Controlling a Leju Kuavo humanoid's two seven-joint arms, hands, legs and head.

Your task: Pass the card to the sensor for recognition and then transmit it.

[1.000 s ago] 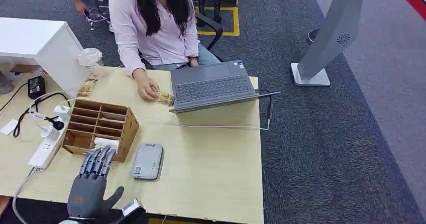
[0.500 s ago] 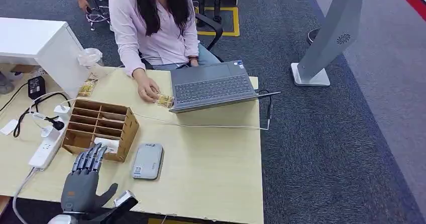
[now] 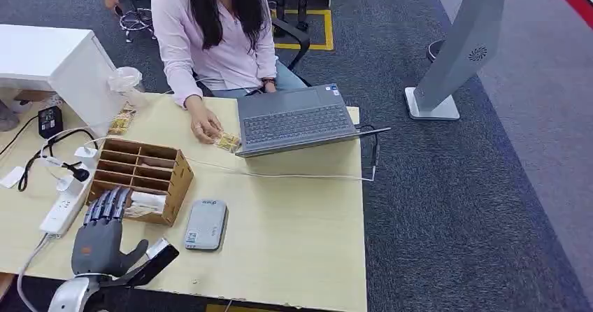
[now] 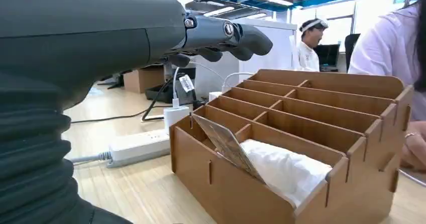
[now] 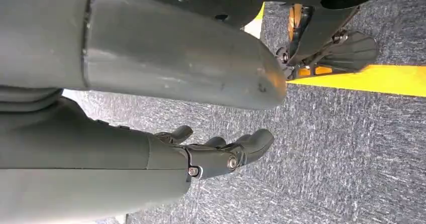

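Card, thin brown rectangle point(image 4: 227, 144), leans in my brown wooden organiser's point(image 3: 176, 180) nearest slot; my left hand point(image 3: 98, 235) hovers beside, fingers spread, empty. Reaching carelessly might knock the divider or crumple it.

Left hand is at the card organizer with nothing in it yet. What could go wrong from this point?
The card leans tilted against a white bundle in the near compartment of the wooden organizer, so the left hand might snag the bundle or tip the card flat. The organizer looks light and could slide toward the power strip.
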